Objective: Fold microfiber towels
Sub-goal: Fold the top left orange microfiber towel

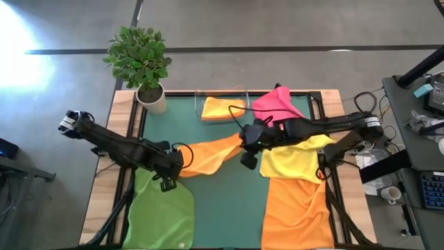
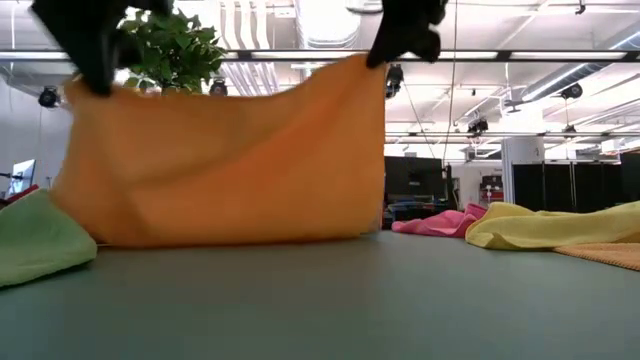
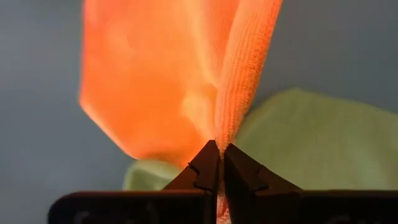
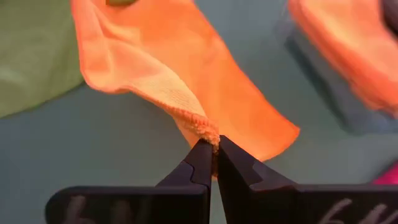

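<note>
Green table mat (image 1: 215,201), wood-edged, in a concrete-floored workshop with ceiling lights. Fuzzy orange microfiber towel (image 1: 211,156) hangs stretched above mid-mat — left gripper (image 1: 168,182) and right gripper (image 1: 248,158) each clamped on a top corner. Green towel (image 1: 163,212) near-left; yellow towel (image 1: 295,163), pink towel (image 1: 277,104) right. Potted leafy plant (image 1: 142,62) at far-left corner — bare mat centre. No legible writing
</note>
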You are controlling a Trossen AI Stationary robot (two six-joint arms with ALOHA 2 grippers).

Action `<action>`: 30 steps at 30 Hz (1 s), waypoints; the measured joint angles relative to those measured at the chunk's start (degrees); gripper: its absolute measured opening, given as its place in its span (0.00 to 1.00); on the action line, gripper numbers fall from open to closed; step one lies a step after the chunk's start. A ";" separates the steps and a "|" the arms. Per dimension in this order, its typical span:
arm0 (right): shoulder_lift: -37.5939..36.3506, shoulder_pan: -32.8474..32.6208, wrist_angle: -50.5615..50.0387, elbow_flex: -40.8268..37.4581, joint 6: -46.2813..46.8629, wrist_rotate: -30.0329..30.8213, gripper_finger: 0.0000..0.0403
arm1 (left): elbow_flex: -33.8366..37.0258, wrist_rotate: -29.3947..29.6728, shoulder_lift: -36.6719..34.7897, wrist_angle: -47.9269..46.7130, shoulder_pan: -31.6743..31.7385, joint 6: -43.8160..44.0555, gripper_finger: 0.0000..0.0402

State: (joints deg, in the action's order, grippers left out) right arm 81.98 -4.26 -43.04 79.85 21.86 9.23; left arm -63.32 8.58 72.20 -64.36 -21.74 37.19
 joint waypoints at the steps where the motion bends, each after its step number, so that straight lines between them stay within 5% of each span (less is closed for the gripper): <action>1: -0.54 -0.14 -0.90 0.59 -0.01 0.53 0.02 | -1.50 1.00 -0.01 -0.76 0.28 -0.92 0.00; 14: -7.37 -5.66 -11.57 7.15 1.20 11.76 0.02 | -21.93 8.37 -0.11 -5.29 1.91 -10.75 0.00; 25: -12.28 -10.25 -12.06 7.96 3.99 18.33 0.02 | -25.35 -1.88 -0.52 -6.67 1.92 -10.70 0.00; 30: -12.37 -10.49 -12.02 7.96 3.03 21.85 0.02 | -23.37 13.38 1.31 -18.51 2.92 -9.37 0.00</action>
State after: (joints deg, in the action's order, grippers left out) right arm 69.60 -14.74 -55.07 87.81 24.89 31.08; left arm -86.70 21.96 73.52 -82.86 -18.82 27.82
